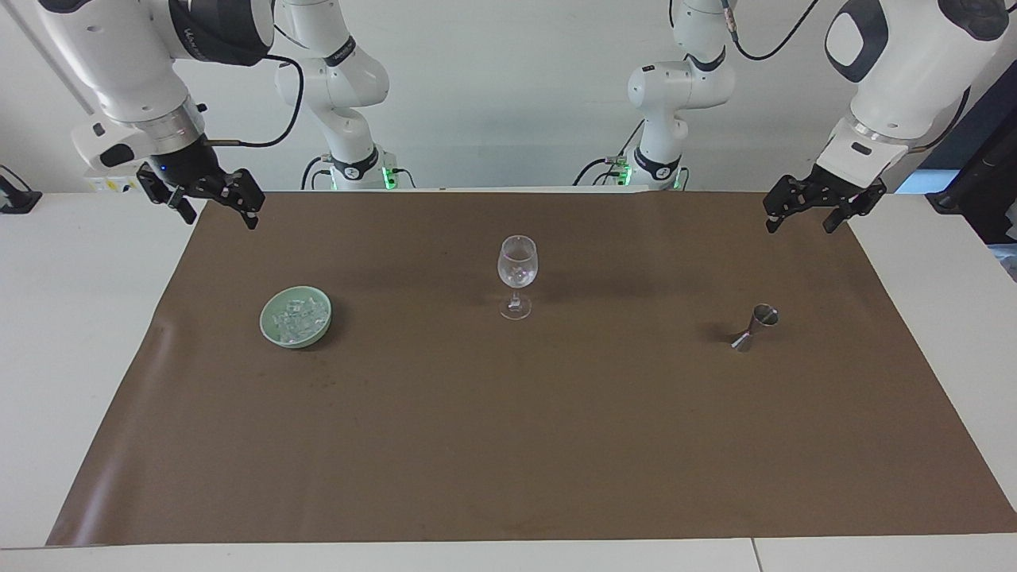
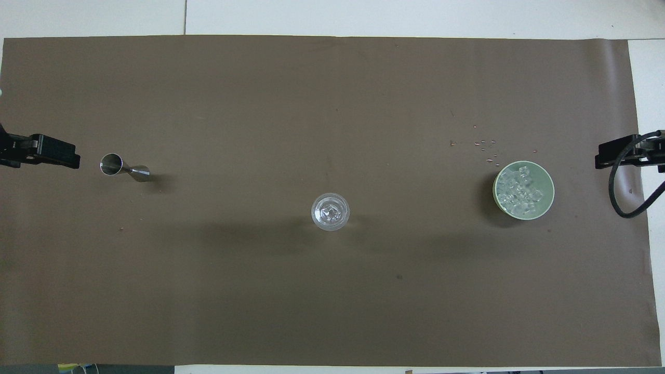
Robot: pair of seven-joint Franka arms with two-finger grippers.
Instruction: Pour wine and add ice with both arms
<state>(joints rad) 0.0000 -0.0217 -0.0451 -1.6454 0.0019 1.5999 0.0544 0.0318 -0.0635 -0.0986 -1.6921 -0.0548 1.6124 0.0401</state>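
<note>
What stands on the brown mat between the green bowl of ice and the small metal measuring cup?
Only the stemmed glass stands between the bowl with its ice and the measuring cup, roughly midway and slightly nearer the robots. The overhead view shows this best.
</note>
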